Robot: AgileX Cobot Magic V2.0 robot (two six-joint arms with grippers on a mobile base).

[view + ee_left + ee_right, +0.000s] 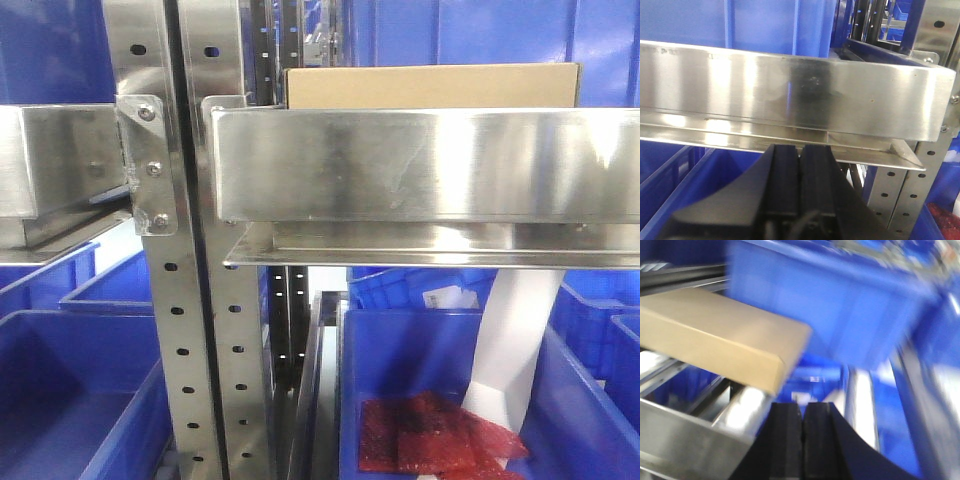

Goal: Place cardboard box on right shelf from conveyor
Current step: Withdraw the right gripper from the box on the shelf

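The plain tan cardboard box lies flat on the right shelf, behind its tall shiny front lip. In the blurred right wrist view the cardboard box rests on the shelf's rails, with the steel lip low at the left. My right gripper is shut and holds nothing, just below and to the right of the box's near corner, apart from it. My left gripper is shut and empty, under the front edge of the left shelf. The conveyor is out of view.
A perforated steel upright stands between the two shelves. Blue plastic bins fill the space below and behind. One bin holds red bubble bags and a white strip.
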